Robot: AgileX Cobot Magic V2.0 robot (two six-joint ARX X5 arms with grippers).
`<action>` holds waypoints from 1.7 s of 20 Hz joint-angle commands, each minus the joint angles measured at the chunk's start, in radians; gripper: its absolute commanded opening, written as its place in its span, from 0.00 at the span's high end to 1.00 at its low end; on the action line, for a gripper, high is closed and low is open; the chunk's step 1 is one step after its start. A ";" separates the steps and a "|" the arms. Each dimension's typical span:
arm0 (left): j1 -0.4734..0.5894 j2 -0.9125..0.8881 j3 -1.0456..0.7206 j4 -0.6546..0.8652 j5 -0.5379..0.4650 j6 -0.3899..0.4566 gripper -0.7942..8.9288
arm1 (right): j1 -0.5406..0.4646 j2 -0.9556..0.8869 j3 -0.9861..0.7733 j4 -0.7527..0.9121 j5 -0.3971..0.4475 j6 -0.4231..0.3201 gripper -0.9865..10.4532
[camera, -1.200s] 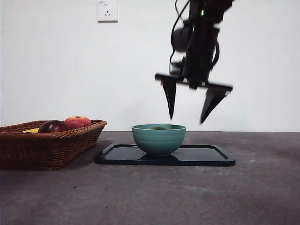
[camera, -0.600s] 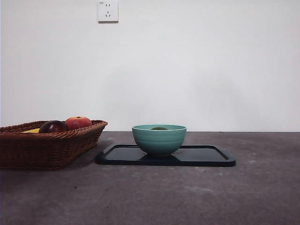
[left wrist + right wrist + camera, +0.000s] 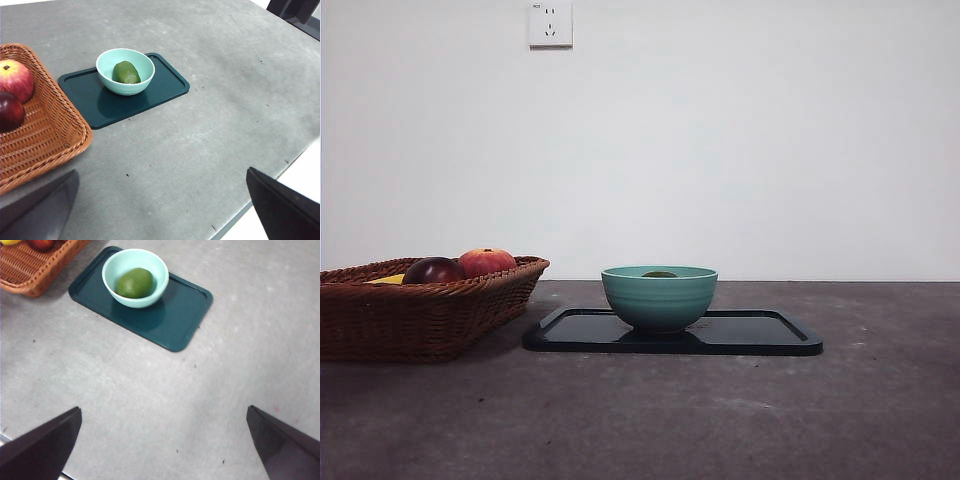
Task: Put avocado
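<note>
Green and dull, the avocado (image 3: 135, 282) lies in the bottom of the pale teal bowl (image 3: 160, 275), and the bowl stands on the dark tray (image 3: 185, 315) on the grey table (image 3: 150, 405). From the low front view only a sliver of the fruit (image 3: 659, 274) peeks over the bowl's rim.

What has changed is the arm. A second ago a dark gripper hung spread just above the bowl; half a second ago it was already gone from the front view, and it is absent now too. The bowl, the tray and the basket (image 3: 420, 310) sit exactly where they were.

Both arms are pulled well back and high. The right gripper (image 3: 162, 440) looks down on the tray from a distance, its jaws spread wide with nothing between them. The left gripper (image 3: 162, 200) is likewise spread and empty, well apart from the bowl, with the basket near one side of its picture.

The red-orange fruit (image 3: 15, 80) and the dark maroon fruit (image 3: 10, 111) lie side by side in the basket, untouched by either arm.

To my eye this means the placing is done: the avocado is released, resting loose in the bowl, and the arms have cleared away. Nothing seems left but to hold off.
</note>
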 commanded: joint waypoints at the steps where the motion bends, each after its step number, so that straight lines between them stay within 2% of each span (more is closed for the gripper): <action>1: -0.010 0.002 0.005 0.008 -0.004 -0.002 0.34 | 0.010 -0.138 -0.083 0.040 0.003 0.019 0.44; 4: -0.010 0.002 0.005 0.008 -0.004 -0.002 0.34 | 0.009 -0.301 -0.179 0.040 -0.014 0.018 0.44; 7: -0.010 0.002 0.005 0.008 -0.004 -0.002 0.34 | 0.009 -0.388 -0.230 0.039 -0.035 0.019 0.44; 16: -0.010 0.002 0.005 0.007 -0.004 -0.002 0.34 | 0.009 -0.403 -0.240 0.045 -0.025 0.023 0.44; 17: -0.010 0.002 0.005 0.007 -0.004 -0.002 0.37 | 0.009 -0.403 -0.240 0.045 -0.025 0.023 0.44; 18: -0.010 0.002 0.005 0.007 -0.004 -0.002 0.46 | 0.009 -0.403 -0.240 0.045 -0.027 0.022 0.55; 20: -0.010 0.002 0.005 0.005 -0.004 -0.002 0.87 | 0.009 -0.403 -0.240 0.045 -0.026 0.021 0.93; 21: -0.010 0.002 0.005 0.005 -0.004 -0.002 0.89 | 0.009 -0.403 -0.240 0.048 -0.023 0.022 0.90; 34: -0.010 0.002 0.005 0.002 -0.004 -0.002 0.89 | 0.009 -0.403 -0.239 0.048 -0.023 0.023 0.90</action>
